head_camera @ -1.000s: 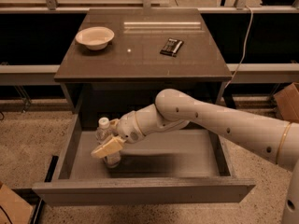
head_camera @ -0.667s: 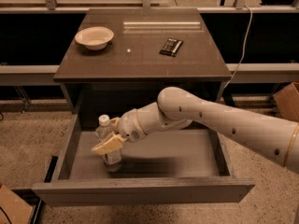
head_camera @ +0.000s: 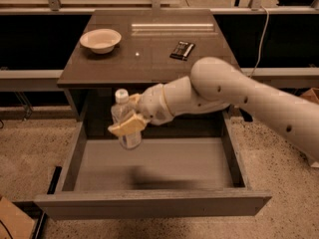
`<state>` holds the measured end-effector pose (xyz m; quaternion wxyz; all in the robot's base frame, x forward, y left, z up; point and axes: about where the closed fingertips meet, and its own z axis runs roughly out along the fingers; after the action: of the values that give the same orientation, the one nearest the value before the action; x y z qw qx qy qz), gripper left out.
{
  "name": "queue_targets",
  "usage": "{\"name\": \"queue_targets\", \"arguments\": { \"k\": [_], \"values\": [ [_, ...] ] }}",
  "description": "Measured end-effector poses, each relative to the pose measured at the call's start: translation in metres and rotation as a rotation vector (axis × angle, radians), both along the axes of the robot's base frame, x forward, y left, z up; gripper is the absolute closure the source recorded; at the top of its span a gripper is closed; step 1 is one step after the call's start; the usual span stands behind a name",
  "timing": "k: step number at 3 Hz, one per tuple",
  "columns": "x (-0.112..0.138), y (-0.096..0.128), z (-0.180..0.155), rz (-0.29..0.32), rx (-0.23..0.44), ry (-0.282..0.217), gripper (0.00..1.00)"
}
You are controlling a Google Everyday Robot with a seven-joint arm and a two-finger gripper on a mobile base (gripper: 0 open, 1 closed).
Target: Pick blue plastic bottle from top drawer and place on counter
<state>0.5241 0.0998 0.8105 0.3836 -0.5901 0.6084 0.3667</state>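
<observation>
Since a second ago the hand (head_camera: 125,126) has come up and a little toward the cabinet, and the blue plastic bottle (head_camera: 120,111) has come with it. The hand is pinched across the bottle's labelled middle. The bottle is upright, its base clear of the top drawer (head_camera: 164,164) floor and its cap just under the tabletop (head_camera: 149,59) edge.

The bottle looks light and thin-walled, likely to dent or slip under a hard squeeze. A hold at the middle, as here, keeps it balanced.

The drawer stands open and nothing else shows inside it. On the tabletop, a pale bowl (head_camera: 100,40), seemingly empty, sits back left, and a small dark packet (head_camera: 182,49) lies well apart to its right.
</observation>
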Motion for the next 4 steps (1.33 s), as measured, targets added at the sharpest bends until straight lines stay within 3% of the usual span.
{"name": "queue_targets", "arguments": {
  "k": [1,2,3,4],
  "values": [
    [0.019,-0.026,0.065,-0.013,-0.045,-0.123,1.0],
    [0.056,-0.057,0.113,-0.063,-0.084,-0.174,1.0],
    [0.125,-0.095,0.17,-0.219,-0.11,-0.22,1.0],
    [0.167,-0.116,0.204,-0.327,-0.103,-0.249,1.0]
  ]
}}
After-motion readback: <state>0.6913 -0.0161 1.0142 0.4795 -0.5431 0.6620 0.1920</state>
